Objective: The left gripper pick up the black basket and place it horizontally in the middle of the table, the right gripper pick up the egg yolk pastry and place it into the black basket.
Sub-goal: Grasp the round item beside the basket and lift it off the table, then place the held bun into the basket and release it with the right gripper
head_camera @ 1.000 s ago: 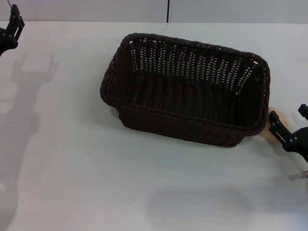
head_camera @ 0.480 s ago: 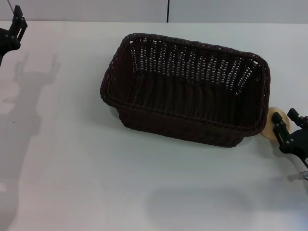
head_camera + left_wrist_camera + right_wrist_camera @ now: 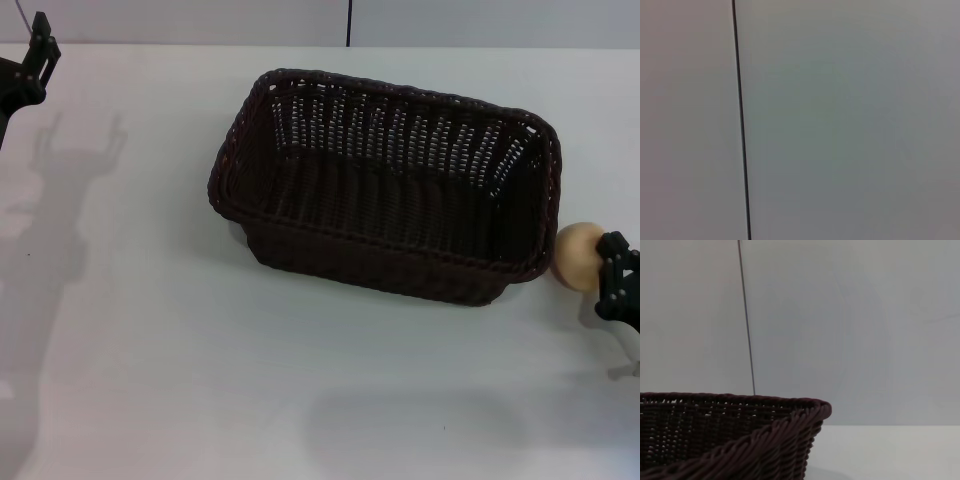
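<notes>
White counter (image 3: pixel 150 330), pale wall behind with one dark vertical seam (image 3: pixel 740 120). Left wrist view shows only that wall. Black basket (image 3: pixel 385 180) sits upright mid-counter, long side across; right wrist view catches just its braided corner. Right gripper (image 3: pixel 612 268) cut off at the frame edge, jaws closed on the egg yolk pastry (image 3: pixel 577 256), which sits just beside the basket's near right corner. Left gripper (image 3: pixel 40 48) far off at the back left corner, mostly out of frame; jaw opening can't tell.
</notes>
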Tool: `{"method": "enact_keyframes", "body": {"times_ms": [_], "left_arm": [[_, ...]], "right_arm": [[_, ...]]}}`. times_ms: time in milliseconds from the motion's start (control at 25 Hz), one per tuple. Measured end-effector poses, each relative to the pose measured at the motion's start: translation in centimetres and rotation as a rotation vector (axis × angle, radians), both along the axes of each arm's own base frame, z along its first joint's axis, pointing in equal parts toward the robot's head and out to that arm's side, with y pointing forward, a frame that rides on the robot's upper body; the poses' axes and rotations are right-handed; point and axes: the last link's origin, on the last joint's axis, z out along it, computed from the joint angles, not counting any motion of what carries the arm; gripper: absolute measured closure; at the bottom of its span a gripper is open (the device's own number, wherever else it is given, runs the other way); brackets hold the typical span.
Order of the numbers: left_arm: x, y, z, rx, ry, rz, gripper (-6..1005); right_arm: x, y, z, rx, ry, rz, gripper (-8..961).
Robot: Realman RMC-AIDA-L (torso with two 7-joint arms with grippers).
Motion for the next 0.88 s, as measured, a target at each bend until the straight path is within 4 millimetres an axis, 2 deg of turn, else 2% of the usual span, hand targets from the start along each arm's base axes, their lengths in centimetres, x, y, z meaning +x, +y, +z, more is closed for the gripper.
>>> {"method": "enact_keyframes", "body": {"times_ms": [240,560,880], "left_arm": [[0.0,-0.1,0.0,0.002,0.0,-0.001,197],[0.0,-0.1,0.0,0.002,0.0,-0.004,197],[0.2,0.1,0.0,-0.001,0.002,-0.008,197]], "right_arm": [[0.2,-0.5,0.7,0.044,0.01,-0.001,949],[-0.3,-1.7,2.0,0.131,0.038,0.053,931],[-2.4,-3.8,4.1,0.274,0.098,0.217,913]]}}
